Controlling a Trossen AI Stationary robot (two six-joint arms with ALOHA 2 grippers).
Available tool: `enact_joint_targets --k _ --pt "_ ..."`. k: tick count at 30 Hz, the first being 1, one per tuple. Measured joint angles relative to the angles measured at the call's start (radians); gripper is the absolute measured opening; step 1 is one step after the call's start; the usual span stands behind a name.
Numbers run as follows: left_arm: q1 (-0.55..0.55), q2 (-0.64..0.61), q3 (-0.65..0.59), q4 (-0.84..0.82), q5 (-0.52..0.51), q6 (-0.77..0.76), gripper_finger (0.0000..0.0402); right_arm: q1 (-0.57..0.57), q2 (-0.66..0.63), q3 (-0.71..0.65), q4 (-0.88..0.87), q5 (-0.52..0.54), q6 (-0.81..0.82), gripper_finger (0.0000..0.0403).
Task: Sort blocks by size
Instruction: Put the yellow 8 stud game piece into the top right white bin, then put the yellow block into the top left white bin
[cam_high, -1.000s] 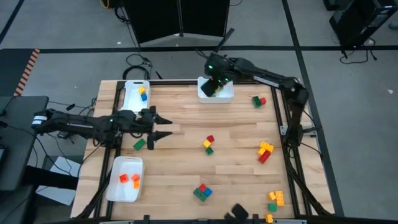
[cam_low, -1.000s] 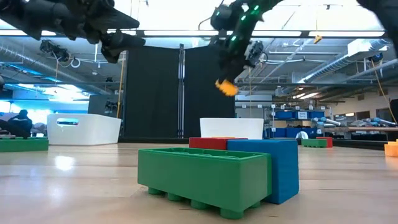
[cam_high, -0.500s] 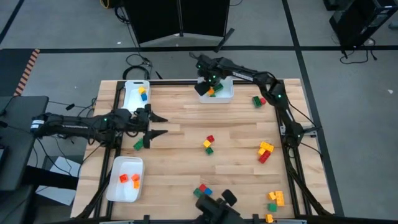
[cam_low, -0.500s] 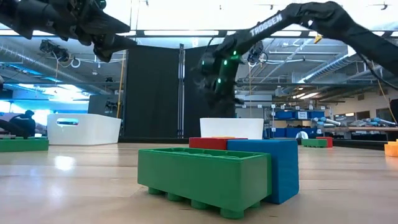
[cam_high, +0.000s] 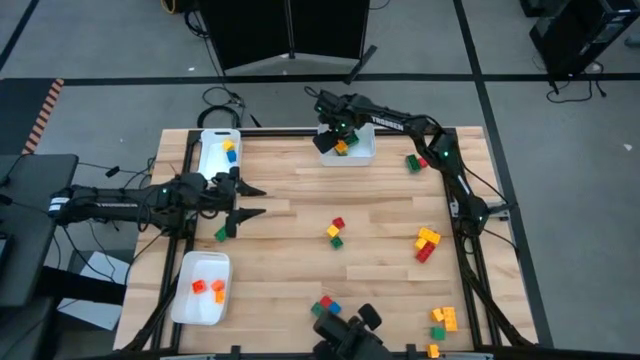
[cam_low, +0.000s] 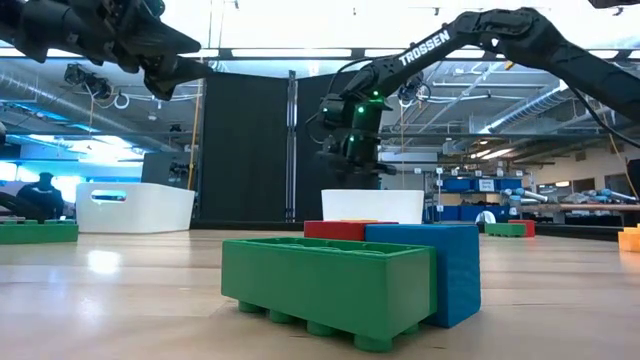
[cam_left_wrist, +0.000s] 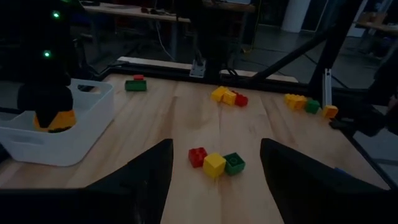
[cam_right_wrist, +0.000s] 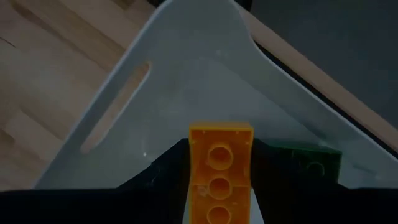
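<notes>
My left fingers (cam_high: 243, 199) hang spread and empty over the surface (cam_high: 380, 250), near its left edge. A green brick (cam_high: 221, 233) lies just beside them, on the near side. There is bare wood all round it, so dropping onto it looks easy, and this arm is much the nearer.

Farther right, the red-yellow-green cluster (cam_high: 335, 231) sits mid-surface, well apart from both arms.

My right fingers (cam_high: 334, 141) hang over the far tray (cam_high: 364, 155), pinching an orange brick (cam_right_wrist: 221, 171) by its long sides. Its long axis runs out ahead of them. A green brick (cam_right_wrist: 315, 163) already lies inside, close beside it. The tray walls leave little room, so I judge a straight release safest.
</notes>
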Motion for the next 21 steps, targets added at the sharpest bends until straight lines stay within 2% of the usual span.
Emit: enact_joint_targets --k 9,21 --pt "0.000 0.000 0.000 0.002 0.016 -0.002 0.0250 0.001 0.000 0.000 -0.005 0.000 -0.006 0.0175" --pt "-0.001 0.000 0.000 0.003 0.042 -0.009 0.0250 0.003 -0.001 0.000 -0.016 -0.001 -0.005 0.0258"
